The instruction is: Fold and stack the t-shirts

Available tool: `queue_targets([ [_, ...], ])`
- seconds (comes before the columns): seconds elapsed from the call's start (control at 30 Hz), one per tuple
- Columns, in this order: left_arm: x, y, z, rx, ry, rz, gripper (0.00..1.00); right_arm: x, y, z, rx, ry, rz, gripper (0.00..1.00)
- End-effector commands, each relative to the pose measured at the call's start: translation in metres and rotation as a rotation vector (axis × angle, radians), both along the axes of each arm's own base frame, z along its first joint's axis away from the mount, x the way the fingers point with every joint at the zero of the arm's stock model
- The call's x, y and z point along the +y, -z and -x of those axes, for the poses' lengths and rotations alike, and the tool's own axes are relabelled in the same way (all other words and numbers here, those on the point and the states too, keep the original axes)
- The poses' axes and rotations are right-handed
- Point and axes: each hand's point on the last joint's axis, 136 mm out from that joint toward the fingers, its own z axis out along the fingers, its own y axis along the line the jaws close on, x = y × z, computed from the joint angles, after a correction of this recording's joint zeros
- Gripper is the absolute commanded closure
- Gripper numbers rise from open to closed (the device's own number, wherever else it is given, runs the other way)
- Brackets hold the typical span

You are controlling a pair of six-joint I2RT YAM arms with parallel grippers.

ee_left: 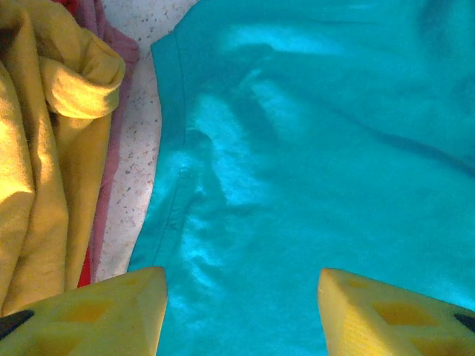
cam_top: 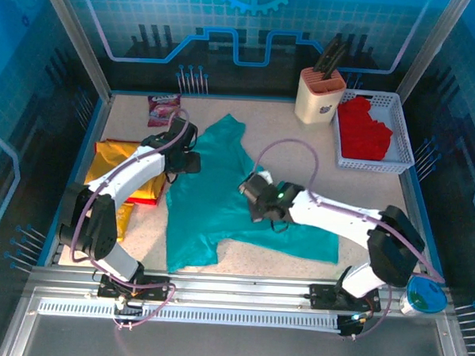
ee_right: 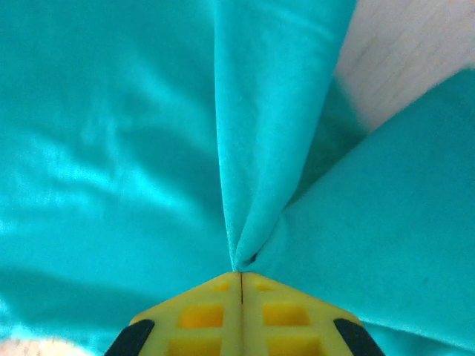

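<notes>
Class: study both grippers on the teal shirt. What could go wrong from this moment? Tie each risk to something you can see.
1. The right gripper is shut on only a thin ridge of the teal t-shirt; a pull might slip free or bunch the cloth.
2. The left gripper hangs open over the shirt's edge, close beside the yellow t-shirt; closing slightly off might snag that too.

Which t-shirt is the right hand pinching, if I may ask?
The teal t-shirt, spread mid-table; the right hand is shut on its fold. The yellow t-shirt lies aside.
</notes>
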Motion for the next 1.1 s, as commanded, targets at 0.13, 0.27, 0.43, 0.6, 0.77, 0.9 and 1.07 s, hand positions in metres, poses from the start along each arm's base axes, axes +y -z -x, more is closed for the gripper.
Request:
queue_targets([
  [0.13, -0.001, -0.002, 0.0, -0.014, -0.005, 0.013, 0.43, 0.016, 0.032, 0.04, 0.097, 0.017, 0.136, 0.48],
  [0.27, 0.001, -0.002, 0.004, -0.014, 0.001, 0.005, 0.43, 0.014, -0.003, 0.013, 0.044, -0.023, 0.054, 0.19],
  [0.43, 0.005, -0.001, 0.009, -0.015, -0.003, 0.006, 0.43, -0.007, -0.031, -0.029, 0.032, -0.068, -0.027, 0.13],
  [0.6, 0.007, 0.002, 0.016, -0.005, -0.007, 0.011, 0.43, -0.036, -0.024, -0.061, 0.089, -0.087, -0.006, 0.24],
  [0.77, 0.01, 0.005, 0.022, 0.0, -0.012, 0.011, 0.43, -0.05, 0.002, -0.075, 0.19, -0.103, -0.022, 0.44],
  [0.9, 0.011, 0.008, 0.026, 0.01, -0.012, 0.015, 0.43, -0.043, 0.019, -0.077, 0.239, -0.123, -0.083, 0.51],
  [1.07, 0.01, 0.012, 0.028, 0.017, -0.011, 0.022, 0.43, -0.036, 0.036, -0.078, 0.29, -0.119, -0.104, 0.53],
])
